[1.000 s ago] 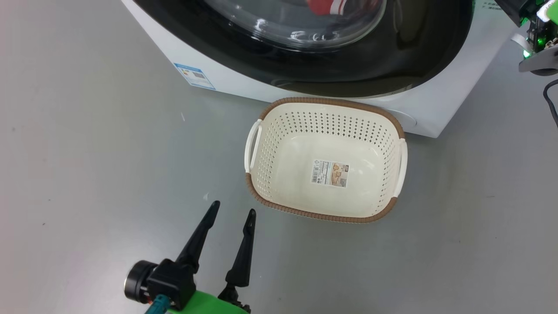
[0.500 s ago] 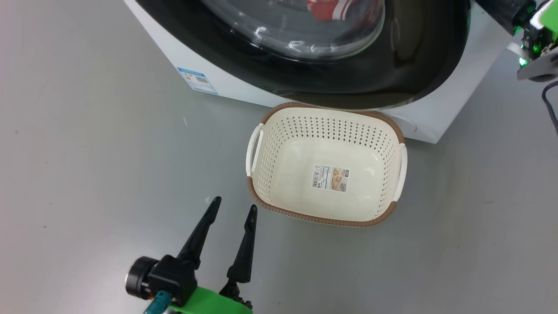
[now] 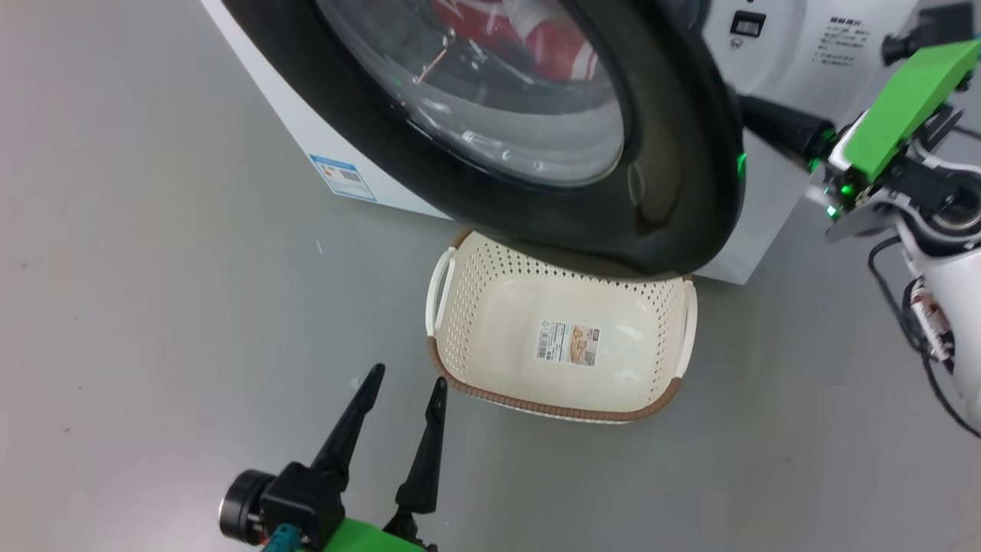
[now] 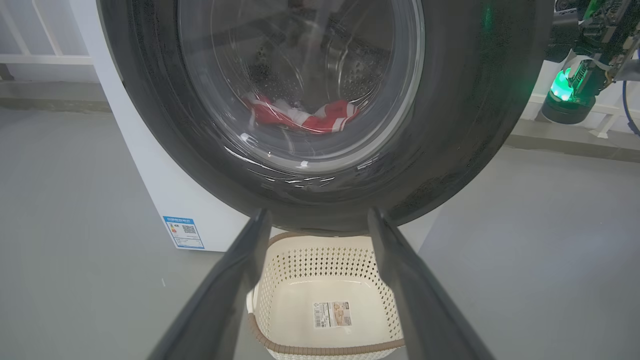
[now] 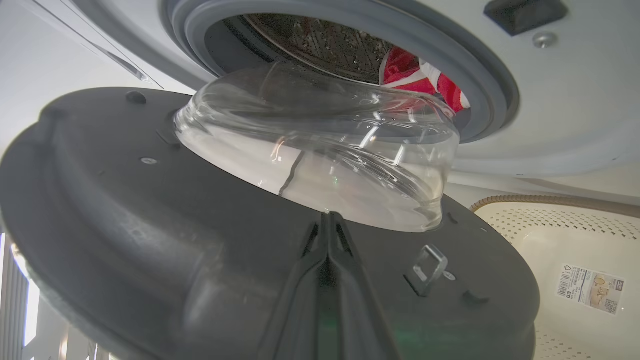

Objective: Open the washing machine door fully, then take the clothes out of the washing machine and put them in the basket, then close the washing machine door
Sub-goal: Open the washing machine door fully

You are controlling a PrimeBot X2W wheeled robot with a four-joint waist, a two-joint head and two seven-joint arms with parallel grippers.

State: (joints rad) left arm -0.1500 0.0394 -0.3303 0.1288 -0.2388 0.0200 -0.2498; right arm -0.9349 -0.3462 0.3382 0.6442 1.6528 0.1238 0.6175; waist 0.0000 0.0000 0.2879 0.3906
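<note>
The washing machine door (image 3: 674,192), glossy black rim around a clear glass bowl, stands partly open and hangs over the back of the basket (image 3: 490,337). Red and white clothes (image 3: 552,46) lie inside the drum of the white washing machine (image 3: 306,130). My right gripper (image 3: 766,123) reaches behind the door's free edge. In the right wrist view it (image 5: 327,216) is shut, tips against the door's grey inner face (image 5: 150,225) beside the glass bowl (image 5: 325,150). My left gripper (image 3: 408,375) is open and empty, well above the floor left of the basket, pointing at the door (image 4: 475,125).
The cream basket (image 4: 320,280) stands on the grey floor right in front of the machine, holding just a label sticker. A metal latch hook (image 5: 430,262) sticks out of the door's inner face. The grey gasket (image 5: 480,75) rings the drum opening. Open floor lies left and right.
The door has swung out from the machine and now covers the basket's back rim. My right arm has come further into the head view, which has itself shifted. The left gripper has stayed put.
</note>
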